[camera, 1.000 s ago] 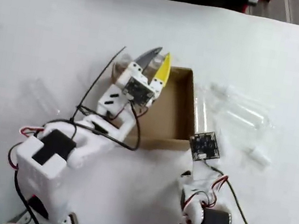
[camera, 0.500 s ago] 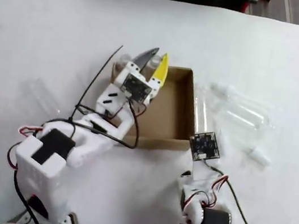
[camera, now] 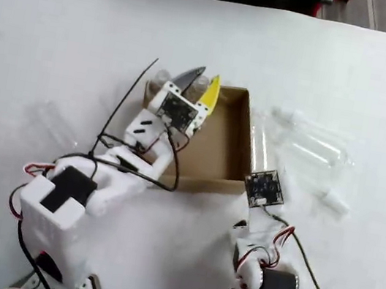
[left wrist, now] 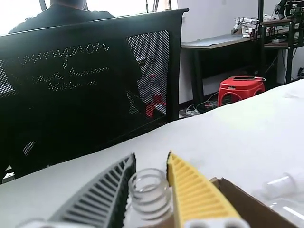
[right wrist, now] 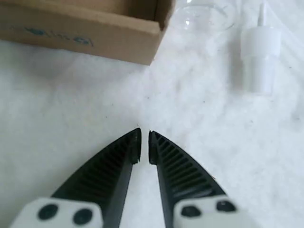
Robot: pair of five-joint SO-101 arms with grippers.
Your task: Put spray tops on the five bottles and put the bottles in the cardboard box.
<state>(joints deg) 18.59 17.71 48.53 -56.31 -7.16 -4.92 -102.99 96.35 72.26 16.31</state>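
My left gripper [camera: 198,85], with one grey and one yellow finger, is shut on the threaded neck of a clear bottle [left wrist: 149,190] that has no top. It holds the bottle at the far left corner of the cardboard box [camera: 219,149]. My right gripper [right wrist: 145,142] is shut on nothing and hovers over bare table just off the box's [right wrist: 95,29] near right corner. A white spray top [right wrist: 260,61] lies ahead of it, beside a clear bottle [right wrist: 204,12]. Clear bottles [camera: 304,144] lie right of the box, with the spray top [camera: 335,202] near them.
Another clear bottle [camera: 52,121] lies on the white table left of the left arm. The right arm's wrist board [camera: 265,188] sits at the box's near right corner. A black mesh chair [left wrist: 85,80] stands beyond the table's far edge.
The left gripper with its bottle shifted slightly left and back again by the box's far left corner. The right arm has not moved.
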